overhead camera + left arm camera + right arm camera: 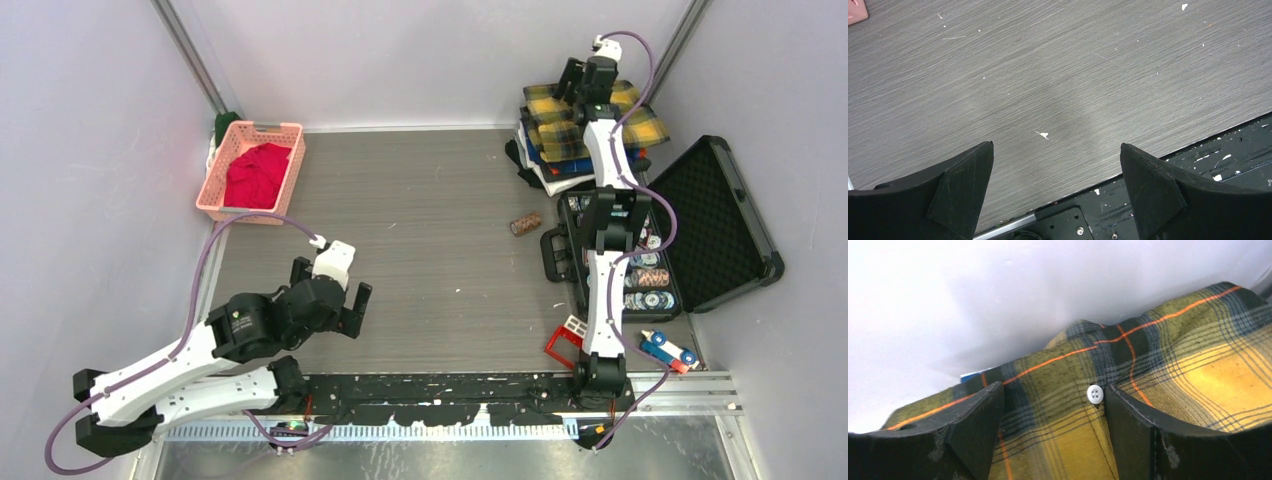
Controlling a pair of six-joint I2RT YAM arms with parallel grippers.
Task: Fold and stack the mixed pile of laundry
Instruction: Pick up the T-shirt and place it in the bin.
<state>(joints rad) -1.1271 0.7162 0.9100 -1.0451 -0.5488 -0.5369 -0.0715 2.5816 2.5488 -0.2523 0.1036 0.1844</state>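
Note:
The yellow-and-black plaid shirt [640, 125] lies on top of a stack of folded cloth at the far right corner. My right gripper [592, 78] is down on it. In the right wrist view the fingers stand apart, with the plaid cloth [1198, 375] and a white button [1095, 394] between them; the gripper [1053, 397] is open. The red T-shirt [255, 175] lies crumpled in the pink basket [266, 128] at the far left. My left gripper [330, 284] is open and empty over the table's near left part [1057, 150].
Blue and dark folded cloth [562, 166] lies under the plaid shirt. An open black case [720, 215] with round discs lies at the right. A brown cylinder [525, 223] lies mid-table. A red-and-white toy [568, 338] and a blue toy car [668, 350] lie near the right arm's base.

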